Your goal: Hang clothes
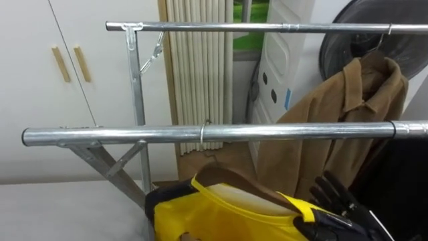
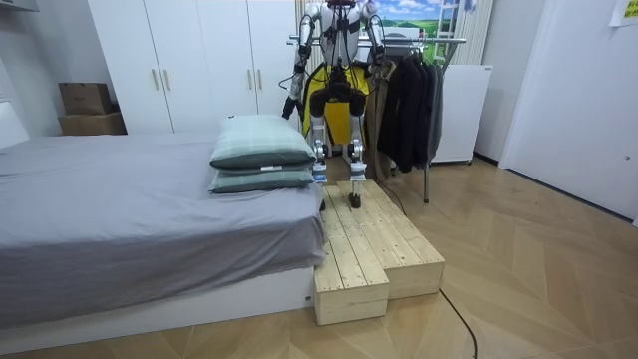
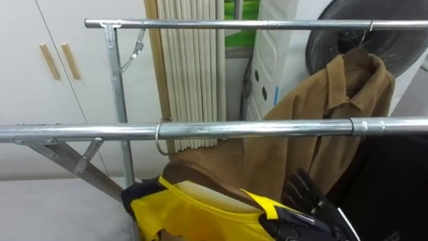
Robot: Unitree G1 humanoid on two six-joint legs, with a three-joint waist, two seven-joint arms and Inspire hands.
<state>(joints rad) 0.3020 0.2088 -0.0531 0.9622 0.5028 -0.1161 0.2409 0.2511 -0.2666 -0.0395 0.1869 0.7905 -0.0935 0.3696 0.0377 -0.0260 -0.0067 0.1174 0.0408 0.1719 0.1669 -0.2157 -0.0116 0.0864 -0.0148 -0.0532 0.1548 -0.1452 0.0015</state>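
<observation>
A yellow garment (image 1: 221, 214) with black trim hangs on a brown wooden hanger (image 1: 231, 179). The hanger's metal hook (image 1: 203, 134) sits over the near rail (image 1: 120, 136) of the clothes rack. My right hand (image 1: 341, 204) is at the garment's right shoulder, its dark fingers (image 3: 302, 189) straight and spread upward. In the room view my left hand (image 2: 288, 106) hangs low beside the yellow garment (image 2: 321, 98), too small to read. I stand on a wooden platform (image 2: 374, 244) facing the rack.
A brown jacket (image 1: 348, 100) hangs from the far rail (image 1: 267, 27) at the right, with dark clothes (image 1: 408, 181) beside it. White wardrobe doors (image 1: 40, 80) stand behind the rack. A bed (image 2: 120, 219) with pillows (image 2: 261, 152) lies at the room view's left.
</observation>
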